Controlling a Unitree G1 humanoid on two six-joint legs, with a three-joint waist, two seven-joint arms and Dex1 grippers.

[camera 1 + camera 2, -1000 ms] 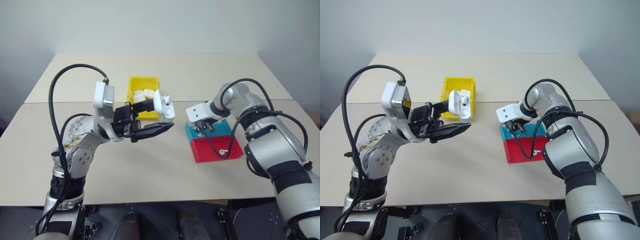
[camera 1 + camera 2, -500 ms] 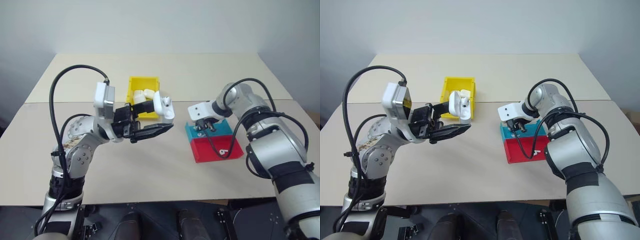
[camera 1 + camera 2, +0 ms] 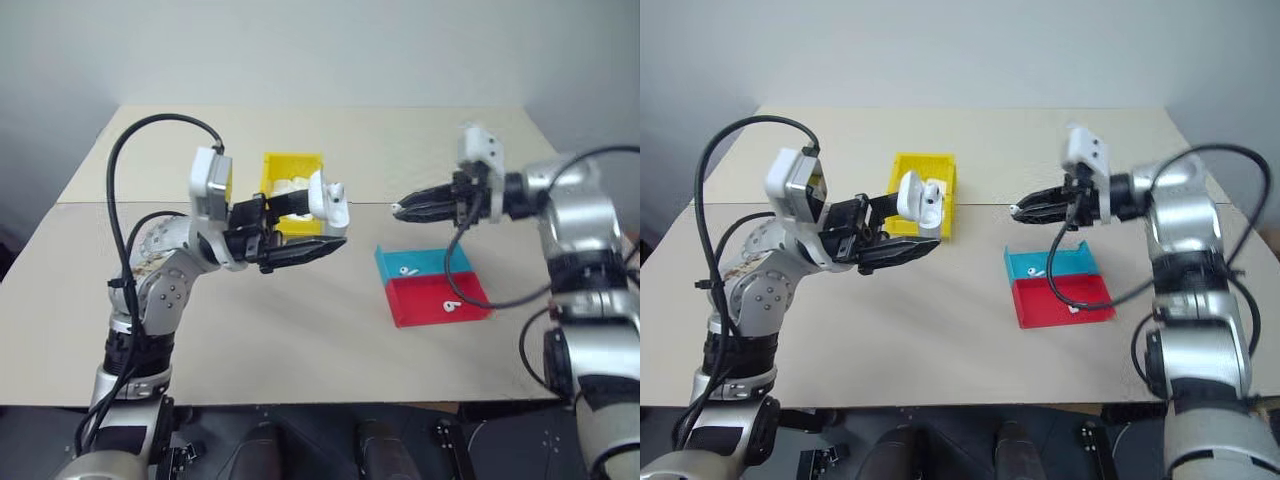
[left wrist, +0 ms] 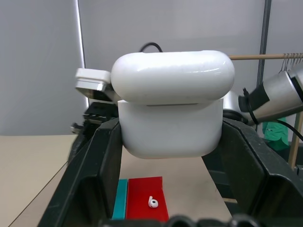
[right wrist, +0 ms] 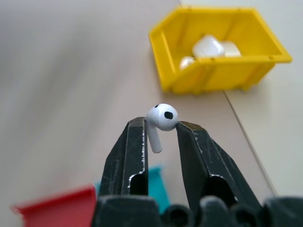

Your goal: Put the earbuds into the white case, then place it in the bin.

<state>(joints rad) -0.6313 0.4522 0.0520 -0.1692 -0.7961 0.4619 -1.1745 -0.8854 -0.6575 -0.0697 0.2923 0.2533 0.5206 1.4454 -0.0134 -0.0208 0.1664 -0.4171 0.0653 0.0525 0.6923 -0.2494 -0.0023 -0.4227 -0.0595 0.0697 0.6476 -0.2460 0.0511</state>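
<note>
My left gripper (image 3: 331,223) is shut on the white case (image 3: 326,201), held in the air in front of the yellow bin (image 3: 283,163). The case's lid (image 4: 173,75) stands open. My right gripper (image 3: 398,210) hovers above the blue tray and points toward the case, a short gap away. It is shut on one earbud (image 5: 161,117), pinched at the fingertips (image 5: 137,130) with its stem hanging down. Another earbud (image 3: 408,271) lies in the blue tray, and one more earbud (image 3: 449,306) in the red tray.
The blue tray (image 3: 435,260) and red tray (image 3: 465,296) sit side by side on the beige table (image 3: 300,330), below my right gripper. The bin holds other white cases (image 5: 208,47). A seam crosses the tabletop under the bin.
My right gripper has lifted off the blue tray with an earbud and swung round to point at the case. The left gripper has kept the case almost where it was.
</note>
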